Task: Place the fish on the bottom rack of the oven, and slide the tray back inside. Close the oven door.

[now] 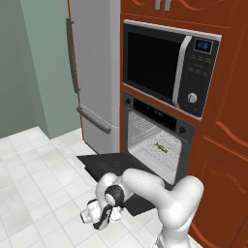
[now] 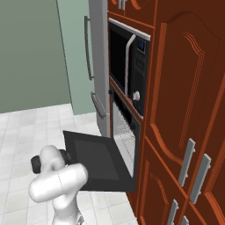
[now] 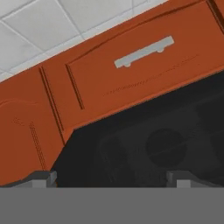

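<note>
The oven (image 1: 156, 114) stands open, with its black oven door (image 1: 103, 165) tilted partly up from flat. Inside the cavity the fish (image 1: 161, 147) lies on the bottom rack (image 1: 147, 154), which sits within the oven; a second wire grid (image 1: 145, 127) hangs above it. My gripper (image 1: 100, 224) is low, just above the floor at the door's front edge. In the hand view the gripper (image 3: 113, 177) is open, its fingertips (image 3: 44, 177) wide apart with nothing between them, facing the door's dark windowed face (image 3: 153, 144). In the right base view the door (image 2: 94, 158) juts out tilted upward.
A microwave (image 1: 169, 63) sits above the oven and a grey refrigerator (image 1: 94, 72) stands to its left. A red-brown drawer with a silver handle (image 3: 144, 52) lies below the oven. Tall cabinets (image 2: 184, 110) stand to the right. White tile floor (image 1: 34, 184) spreads in front.
</note>
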